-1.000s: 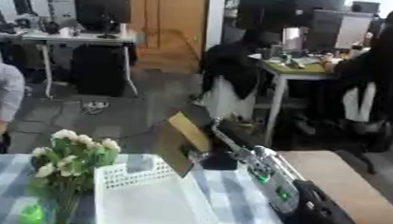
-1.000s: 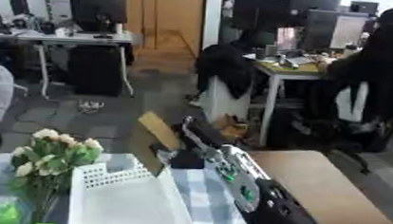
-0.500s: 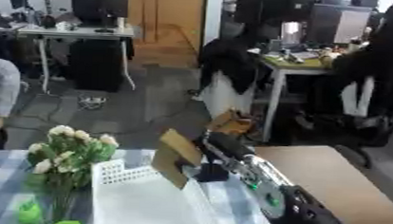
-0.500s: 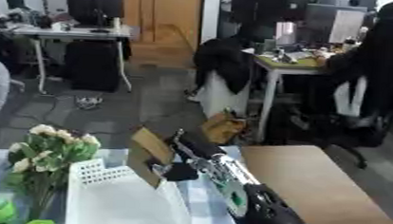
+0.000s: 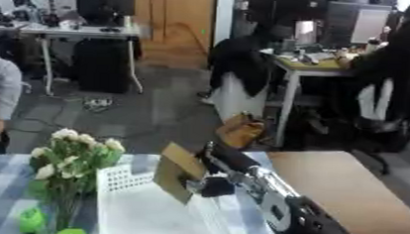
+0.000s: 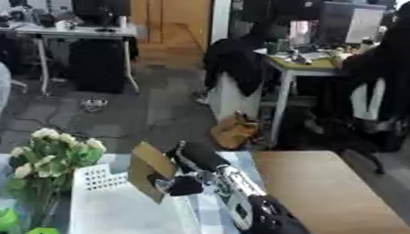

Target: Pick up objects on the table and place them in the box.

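The right hand (image 5: pixel 207 184) was closed on a flat brown cardboard piece (image 5: pixel 177 172), fingers curled against its near face, and held it tilted on edge over the far right corner of the white perforated box (image 5: pixel 123 176), clear of the box floor as far as could be told. The step in hand looked like the placing: the piece was already above the box and only had to go down into it. Doing that well would probably mean bringing the lower edge of the cardboard inside the far wall first, then laying the sheet flatter before the fingers opened, since a stiff, light sheet let go while standing on edge could tip over the rim and slide onto the striped tabletop (image 5: pixel 237 209). The forearm (image 5: pixel 266 201) ran in from the lower right across the box's right wall, so a straight drop risked the wrist touching that wall; a small shift toward the box's middle seemed the safer line. The inside of the box showed bare white floor, giving plenty of room there. To the left things were tighter: a bunch of white flowers (image 5: pixel 71 154) stood just beside the box's left wall, with something green (image 5: pixel 32 219) below it, so any sweep leftward was best kept short. The far edge of the tabletop lay close behind the box, and the plain wooden surface (image 5: pixel 335 191) to the right was open for drawing the arm back. The left hand showed in neither view.
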`<state>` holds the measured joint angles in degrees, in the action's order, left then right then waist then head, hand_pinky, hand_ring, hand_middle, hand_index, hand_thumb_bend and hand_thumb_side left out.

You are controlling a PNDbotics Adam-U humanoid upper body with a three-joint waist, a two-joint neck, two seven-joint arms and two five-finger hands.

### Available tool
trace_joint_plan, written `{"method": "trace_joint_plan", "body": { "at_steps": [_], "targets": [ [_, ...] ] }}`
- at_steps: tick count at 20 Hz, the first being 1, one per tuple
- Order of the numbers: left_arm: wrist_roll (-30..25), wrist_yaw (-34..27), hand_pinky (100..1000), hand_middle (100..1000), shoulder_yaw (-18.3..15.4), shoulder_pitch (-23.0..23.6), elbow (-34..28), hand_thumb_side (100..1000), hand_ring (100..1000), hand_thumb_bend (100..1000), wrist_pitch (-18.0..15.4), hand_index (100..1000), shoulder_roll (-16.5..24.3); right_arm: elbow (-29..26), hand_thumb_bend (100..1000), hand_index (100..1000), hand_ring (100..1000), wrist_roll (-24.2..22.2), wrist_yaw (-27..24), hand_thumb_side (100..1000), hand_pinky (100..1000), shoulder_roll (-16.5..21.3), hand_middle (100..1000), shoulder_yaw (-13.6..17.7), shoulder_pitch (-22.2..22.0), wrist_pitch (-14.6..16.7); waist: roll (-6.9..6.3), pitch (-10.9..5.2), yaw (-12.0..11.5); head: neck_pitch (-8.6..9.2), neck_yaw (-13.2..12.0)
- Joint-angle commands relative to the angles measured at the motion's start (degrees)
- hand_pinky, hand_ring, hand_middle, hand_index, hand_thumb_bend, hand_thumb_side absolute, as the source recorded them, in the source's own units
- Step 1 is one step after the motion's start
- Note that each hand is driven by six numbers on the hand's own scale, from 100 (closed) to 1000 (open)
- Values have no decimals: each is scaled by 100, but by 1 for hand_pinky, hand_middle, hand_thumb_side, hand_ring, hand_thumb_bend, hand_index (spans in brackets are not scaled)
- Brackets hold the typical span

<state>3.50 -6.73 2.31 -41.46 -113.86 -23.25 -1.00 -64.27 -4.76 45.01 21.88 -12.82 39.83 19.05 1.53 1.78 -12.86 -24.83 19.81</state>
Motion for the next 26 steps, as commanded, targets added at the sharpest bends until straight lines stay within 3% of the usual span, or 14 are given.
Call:
{"method": "trace_joint_plan", "body": {
  "at_steps": [1, 2, 3, 4, 5, 6, 7, 8, 9, 10, 21, 23, 24, 26],
  "targets": [
    [-26, -10, 779, 890, 27, -129, -73, 773, 963, 100, -10, 990, -13, -3, 100, 518, 573, -120, -135, 793, 701, 64, 369, -25, 161, 317, 78, 39, -20, 68, 22],
    [-27, -10, 779, 890, 27, -133, -73, 772, 963, 100, -12, 990, -17, 22, 100, 559, 614, -211, -174, 881, 729, 55, 434, -32, 168, 420, 79, 42, -28, 71, 24],
    [-28, -8, 779, 890, 27, -134, -73, 772, 963, 100, -13, 990, -19, 47, 100, 559, 614, -292, -219, 881, 729, 51, 434, -22, 176, 500, 79, 43, -31, 73, 24],
    [-29, -7, 780, 890, 28, -137, -73, 772, 963, 100, -15, 990, -22, 65, 100, 657, 705, -369, -270, 982, 783, 42, 568, -21, 181, 585, 79, 47, -37, 74, 27],
    [-30, -7, 780, 890, 29, -139, -73, 772, 963, 100, -17, 990, -23, 85, 100, 657, 705, -444, -327, 982, 783, 38, 568, -15, 185, 668, 78, 49, -40, 74, 28],
    [-31, -6, 780, 890, 31, -142, -73, 772, 963, 100, -18, 990, -24, 100, 100, 738, 765, -519, -392, 1000, 825, 34, 685, -12, 190, 752, 78, 53, -42, 71, 29],
    [-34, -4, 780, 890, 32, -145, -73, 772, 963, 100, -18, 990, -24, 115, 100, 738, 765, -593, -476, 1000, 825, 32, 685, -2, 194, 837, 78, 56, -42, 68, 27],
    [-35, -3, 780, 890, 33, -148, -73, 772, 963, 100, -18, 990, -25, 124, 100, 803, 819, -663, -562, 1000, 862, 35, 773, 7, 201, 915, 78, 58, -42, 68, 29],
    [-36, -2, 780, 890, 34, -149, -73, 772, 963, 100, -18, 990, -25, 130, 100, 803, 819, -729, -641, 1000, 862, 41, 773, 16, 207, 978, 78, 60, -41, 69, 31],
    [-37, 0, 780, 890, 34, -150, -73, 773, 963, 100, -16, 990, -26, 130, 100, 861, 872, -781, -732, 1000, 889, 48, 847, 30, 216, 1027, 79, 61, -40, 66, 35],
    [-50, 7, 780, 890, 55, -216, -73, 772, 961, 100, -62, 990, -50, 80, 100, 876, 887, -751, -1147, 1000, 902, 147, 881, 109, 271, 1028, 87, 113, -76, 119, 67],
    [-52, 8, 783, 890, 57, -232, -73, 772, 961, 100, -71, 990, -52, 86, 100, 904, 912, -678, -1120, 1000, 917, 168, 919, 105, 278, 1040, 86, 134, -82, 150, 74],
    [-52, 8, 782, 890, 57, -239, -73, 774, 961, 100, -73, 990, -53, 89, 100, 972, 952, -648, -1100, 1000, 949, 179, 985, 106, 286, 1055, 86, 143, -84, 163, 84],
    [-51, 10, 782, 890, 56, -255, -73, 774, 961, 100, -75, 990, -58, 100, 108, 990, 970, -538, -985, 1000, 966, 219, 1000, 120, 317, 1109, 84, 166, -92, 186, 119]
  ]
}}
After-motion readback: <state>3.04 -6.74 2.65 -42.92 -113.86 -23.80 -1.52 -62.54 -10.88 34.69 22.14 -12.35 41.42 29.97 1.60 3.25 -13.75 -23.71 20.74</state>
